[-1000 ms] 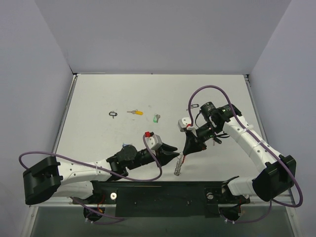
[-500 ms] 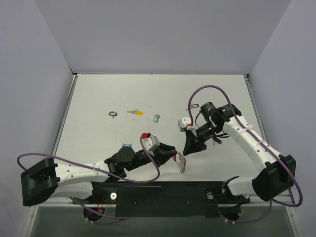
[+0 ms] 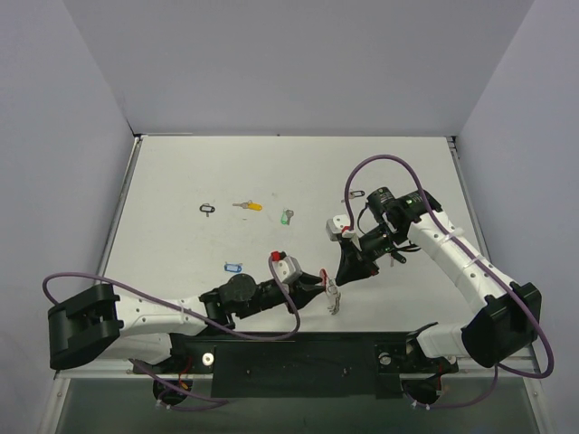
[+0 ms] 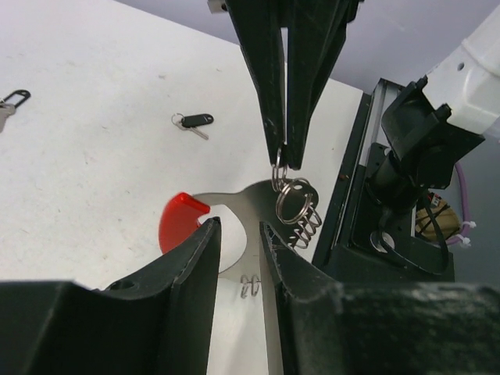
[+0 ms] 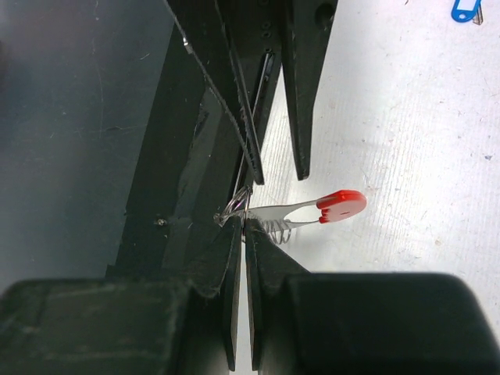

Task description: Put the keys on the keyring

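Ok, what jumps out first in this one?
Both grippers meet near the table's front edge at the keyring. The right gripper is shut on one of its metal rings, and the left gripper is open at its red-tipped band. The keys lie loose farther back.

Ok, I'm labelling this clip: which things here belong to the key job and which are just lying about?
Belongs: keyring, pinched by the right gripper; black-tagged key; yellow-tagged key; green-tagged key; blue-tagged key.
Just there: purple cable; black rail along the near edge.
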`<act>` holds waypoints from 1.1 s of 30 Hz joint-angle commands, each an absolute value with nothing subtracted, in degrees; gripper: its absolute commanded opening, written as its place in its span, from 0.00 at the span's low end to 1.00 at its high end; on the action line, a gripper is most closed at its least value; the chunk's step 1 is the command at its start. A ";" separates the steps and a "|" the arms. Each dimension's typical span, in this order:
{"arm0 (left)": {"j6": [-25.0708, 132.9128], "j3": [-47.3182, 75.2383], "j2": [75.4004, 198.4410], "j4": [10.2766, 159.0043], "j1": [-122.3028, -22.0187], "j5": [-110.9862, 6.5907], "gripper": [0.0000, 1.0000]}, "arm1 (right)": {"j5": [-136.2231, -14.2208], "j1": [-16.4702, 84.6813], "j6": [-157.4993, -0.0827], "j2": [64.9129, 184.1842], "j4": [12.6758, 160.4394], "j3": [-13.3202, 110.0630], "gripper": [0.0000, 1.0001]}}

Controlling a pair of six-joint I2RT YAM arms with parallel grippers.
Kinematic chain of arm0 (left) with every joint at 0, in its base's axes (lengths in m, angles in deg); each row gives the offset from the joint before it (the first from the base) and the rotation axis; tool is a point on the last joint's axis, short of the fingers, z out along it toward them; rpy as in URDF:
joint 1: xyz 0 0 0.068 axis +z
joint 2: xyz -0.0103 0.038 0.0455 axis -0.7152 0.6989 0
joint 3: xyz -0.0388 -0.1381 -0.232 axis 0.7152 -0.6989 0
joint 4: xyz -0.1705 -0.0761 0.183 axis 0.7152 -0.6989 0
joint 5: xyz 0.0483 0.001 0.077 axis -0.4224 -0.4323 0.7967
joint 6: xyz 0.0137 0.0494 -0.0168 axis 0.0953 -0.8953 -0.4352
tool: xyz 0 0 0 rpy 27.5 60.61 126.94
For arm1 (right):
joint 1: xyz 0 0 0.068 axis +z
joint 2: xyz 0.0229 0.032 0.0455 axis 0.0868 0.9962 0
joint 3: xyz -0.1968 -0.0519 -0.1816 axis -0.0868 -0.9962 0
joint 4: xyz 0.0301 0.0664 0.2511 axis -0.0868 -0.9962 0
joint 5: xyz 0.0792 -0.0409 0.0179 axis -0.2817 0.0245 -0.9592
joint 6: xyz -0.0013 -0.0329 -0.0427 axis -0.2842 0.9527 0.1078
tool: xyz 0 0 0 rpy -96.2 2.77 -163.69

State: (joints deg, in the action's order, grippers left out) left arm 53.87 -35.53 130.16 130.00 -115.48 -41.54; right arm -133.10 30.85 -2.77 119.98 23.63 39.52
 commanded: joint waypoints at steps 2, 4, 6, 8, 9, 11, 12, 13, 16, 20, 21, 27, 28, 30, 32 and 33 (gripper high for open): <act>53.15 -33.34 132.61 133.95 -117.29 -39.55 0.37 | -137.10 30.47 -1.05 120.63 20.36 41.47 0.00; 52.71 -33.07 133.58 134.39 -117.47 -39.19 0.37 | -137.28 30.47 -0.53 120.72 19.92 41.56 0.00; 52.45 -32.72 134.72 135.53 -117.56 -39.01 0.37 | -137.37 30.47 -0.08 120.90 19.48 41.73 0.00; 52.19 -32.37 135.51 136.67 -117.64 -38.75 0.37 | -137.28 30.47 0.35 120.99 18.95 41.82 0.00; 52.10 -32.20 135.69 137.29 -117.73 -38.66 0.38 | -137.28 30.47 0.53 121.07 18.95 41.91 0.00; 51.92 -32.19 135.96 138.43 -117.82 -38.58 0.38 | -137.37 30.47 0.80 121.16 18.51 41.99 0.00; 51.92 -32.28 136.04 138.78 -117.99 -38.58 0.38 | -137.28 30.47 0.97 121.25 18.34 42.08 0.00; 51.92 -32.54 135.96 139.57 -118.08 -38.49 0.38 | -137.28 30.47 1.06 121.34 18.33 42.08 0.00; 51.92 -33.42 135.70 141.59 -118.52 -38.22 0.39 | -137.37 30.47 1.76 121.78 17.72 42.08 0.00; 52.18 -34.48 135.43 143.62 -118.87 -39.01 0.40 | -137.37 30.47 2.90 122.13 16.49 42.43 0.00; 52.27 -34.83 135.26 143.97 -118.87 -39.36 0.40 | -137.37 30.47 3.17 122.13 16.40 42.52 0.00; 53.06 -36.06 134.55 145.12 -118.87 -40.42 0.40 | -137.37 30.55 3.43 122.13 15.96 42.52 0.00; 53.24 -36.15 134.64 145.29 -118.87 -40.77 0.40 | -137.37 30.47 3.43 122.22 15.96 42.70 0.00; 53.41 -36.15 134.55 145.46 -118.87 -41.21 0.40 | -137.45 30.47 3.61 122.39 15.96 42.61 0.00; 53.50 -36.15 134.46 145.73 -118.87 -41.56 0.40 | -137.37 30.47 3.70 122.31 15.79 42.61 0.00; 53.59 -36.15 134.20 145.64 -118.87 -41.65 0.40 | -137.37 30.47 3.70 122.31 15.70 42.61 0.00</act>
State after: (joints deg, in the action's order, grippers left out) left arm 52.67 -36.10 135.88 140.80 -118.48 -40.14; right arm -134.06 30.85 1.87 122.03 19.08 40.48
